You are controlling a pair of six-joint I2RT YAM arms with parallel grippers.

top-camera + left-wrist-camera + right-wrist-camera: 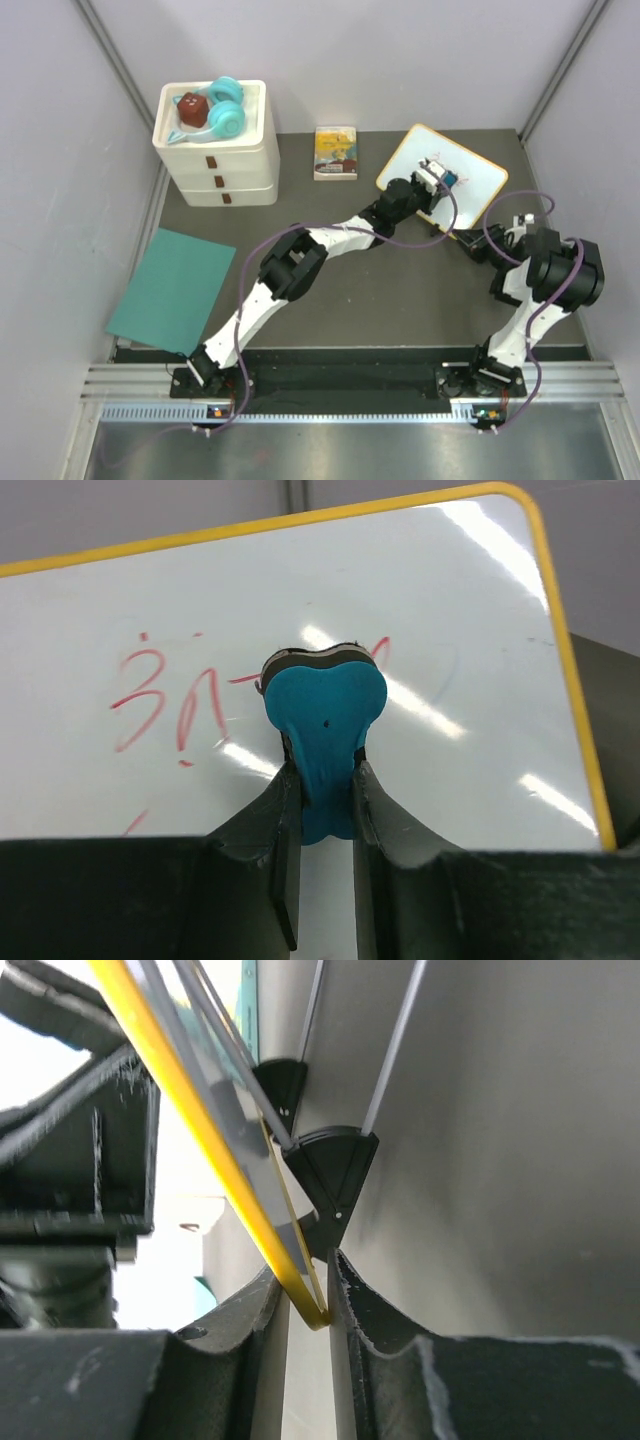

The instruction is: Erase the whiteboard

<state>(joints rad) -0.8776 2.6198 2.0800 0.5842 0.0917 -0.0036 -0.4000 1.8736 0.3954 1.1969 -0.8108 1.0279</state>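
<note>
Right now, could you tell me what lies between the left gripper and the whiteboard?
A blue eraser, clamped in the left gripper, facing the whiteboard; the left wrist view shows it.

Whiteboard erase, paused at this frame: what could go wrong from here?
1. The right gripper pinches only the thin yellow frame. Wiping pressure could twist the whiteboard out of its jaws.
2. The left gripper holds the blue eraser by its narrow lower end, so it may pivot or slip during strokes.
3. The red scribbles lie on both sides of the eraser, and a short stroke could miss them.
</note>
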